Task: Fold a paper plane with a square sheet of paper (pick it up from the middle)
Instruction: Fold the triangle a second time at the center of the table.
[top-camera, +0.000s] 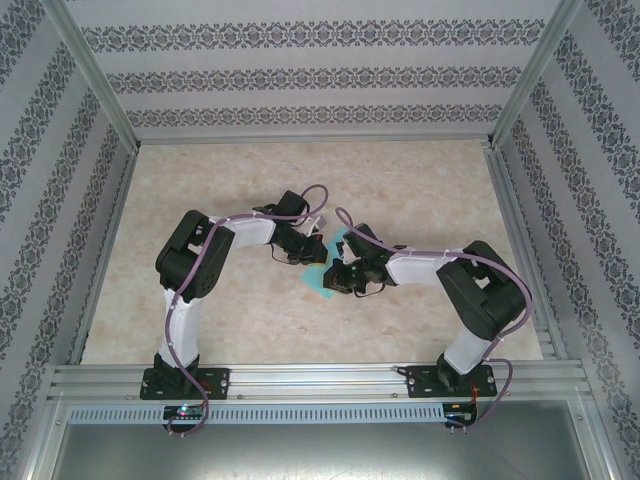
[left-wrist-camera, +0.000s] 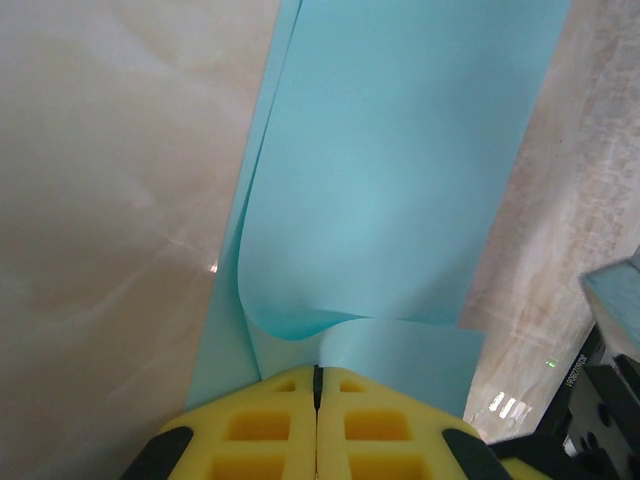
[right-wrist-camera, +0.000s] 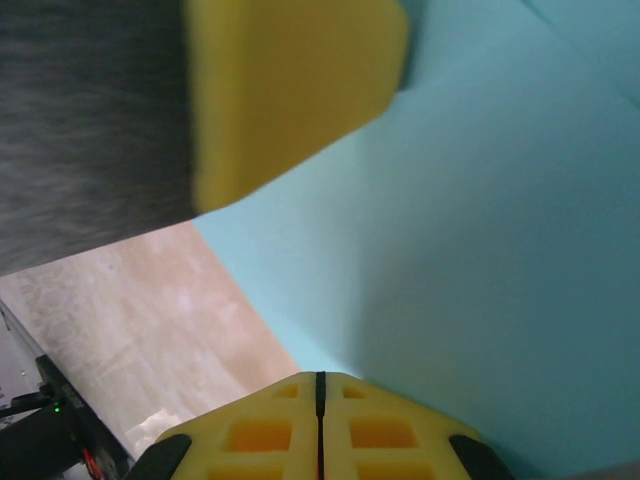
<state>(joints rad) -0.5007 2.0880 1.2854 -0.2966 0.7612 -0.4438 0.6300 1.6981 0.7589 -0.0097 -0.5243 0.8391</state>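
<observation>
Your left hand has its pads pressed together, tips at the near edge of the turquoise paper sheet, which runs off toward 12 o'clock, doubled over. Your right hand is closed too, the sheet spreading from 12 to 3 o'clock. You cannot tell whether either pinches it. Both meet mid-surface.
</observation>
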